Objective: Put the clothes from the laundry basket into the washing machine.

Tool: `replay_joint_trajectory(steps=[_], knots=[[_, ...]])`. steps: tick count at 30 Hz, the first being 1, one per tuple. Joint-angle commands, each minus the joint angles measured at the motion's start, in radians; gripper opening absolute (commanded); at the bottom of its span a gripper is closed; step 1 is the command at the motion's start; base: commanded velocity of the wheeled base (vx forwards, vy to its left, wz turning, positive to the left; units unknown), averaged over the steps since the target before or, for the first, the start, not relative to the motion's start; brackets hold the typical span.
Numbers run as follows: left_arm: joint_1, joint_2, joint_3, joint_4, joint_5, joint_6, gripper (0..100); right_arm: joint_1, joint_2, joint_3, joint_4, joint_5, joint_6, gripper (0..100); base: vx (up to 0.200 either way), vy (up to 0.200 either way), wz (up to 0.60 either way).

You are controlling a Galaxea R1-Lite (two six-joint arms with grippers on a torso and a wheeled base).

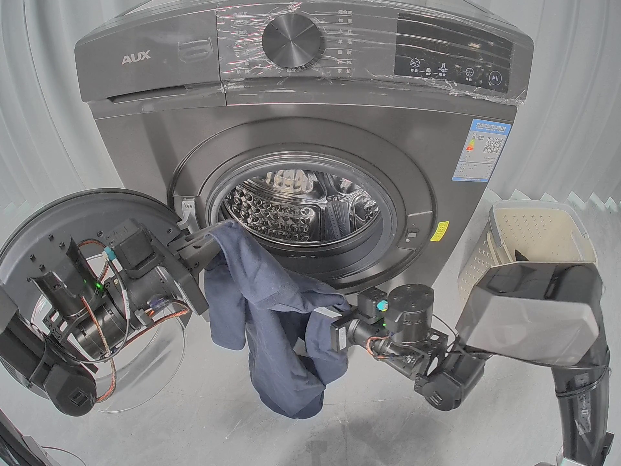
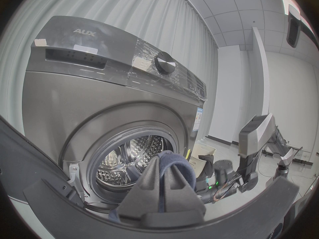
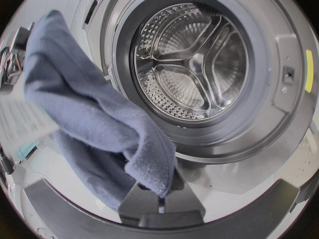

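A pale floor lies before the washing machine. A blue garment hangs just below its open drum, the left gripper and right gripper each clamped on an end. The laundry basket stands beside the machine.

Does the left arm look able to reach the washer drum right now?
Probably yes: the door is swung open, nothing blocks the drum, and the left gripper, shut on the blue garment, is by its rim.
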Motion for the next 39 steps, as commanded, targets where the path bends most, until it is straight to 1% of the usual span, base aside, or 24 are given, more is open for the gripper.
replay_joint_trajectory(steps=[1, 5, 6, 10, 12, 15, 16, 18, 21, 22, 23, 27, 28, 30, 34, 39], knots=[[0.032, 0.015, -0.002, 0.001, 0.002, 0.002, 0, -0.047, -0.185, 0.149, -0.002, 0.023, -0.016, 0, 0.0, 0.0, 0.0], [0.048, 0.024, -0.003, 0.0, 0.002, 0.004, 0, -0.064, -0.259, 0.238, -0.021, 0.063, -0.02, 0, 0.0, 0.0, 0.0], [0.049, 0.024, -0.007, 0.0, 0.004, 0.002, 0, -0.066, -0.265, 0.249, -0.024, 0.066, -0.02, 0, 0.0, 0.0, 0.0], [0.052, 0.024, -0.016, 0.0, 0.007, -0.004, 0, -0.076, -0.322, 0.329, -0.042, 0.111, -0.02, 0, 0.0, 0.0, 0.0], [0.055, 0.026, -0.016, 0.0, 0.007, -0.006, 0, -0.096, -0.335, 0.359, -0.054, 0.124, -0.017, 0, 0.0, 0.0, 0.0], [0.06, 0.029, -0.014, 0.001, 0.007, -0.006, 0, -0.118, -0.346, 0.387, -0.085, 0.155, -0.013, 0, 0.0, 0.0, 0.0], [0.06, 0.034, -0.014, 0.0, 0.007, -0.006, 0, -0.13, -0.351, 0.389, -0.107, 0.17, -0.01, 0, 0.0, 0.0, 0.0], [0.06, 0.041, -0.011, 0.0, 0.007, -0.002, 0, -0.147, -0.354, 0.375, -0.137, 0.181, -0.004, 0, 0.0, 0.0, 0.0], [0.058, 0.05, -0.002, 0.0, 0.009, 0.004, 0, -0.153, -0.362, 0.359, -0.174, 0.18, 0.009, 0, 0.0, 0.0, 0.0], [0.058, 0.05, 0.003, 0.0, 0.009, 0.01, 0, -0.153, -0.38, 0.356, -0.18, 0.18, 0.021, 0, 0.0, 0.0, 0.0], [0.057, 0.049, 0.007, 0.0, 0.009, 0.011, 0, -0.153, -0.404, 0.364, -0.18, 0.18, 0.023, 0, 0.0, 0.0, 0.0], [0.054, 0.031, 0.01, 0.0, 0.01, 0.011, 0, -0.153, -0.501, 0.384, -0.179, 0.169, 0.023, 0, 0.0, 0.0, 0.0], [0.052, 0.017, 0.01, 0.0, 0.01, 0.011, 0, -0.151, -0.543, 0.402, -0.179, 0.166, 0.023, 0, 0.0, 0.0, 0.0], [0.054, -0.006, 0.013, 0.0, 0.01, 0.005, 0, -0.151, -0.589, 0.416, -0.179, 0.163, 0.021, 0, 0.0, 0.0, 0.0], [0.057, -0.035, 0.032, 0.0, 0.009, -0.002, 0, -0.151, -0.616, 0.433, -0.179, 0.163, 0.018, 0, 0.0, 0.0, 0.0], [0.066, -0.038, 0.027, -0.002, 0.013, -0.002, 0, -0.153, -0.633, 0.421, -0.18, 0.164, 0.018, 0, 0.0, 0.0, 0.0]])
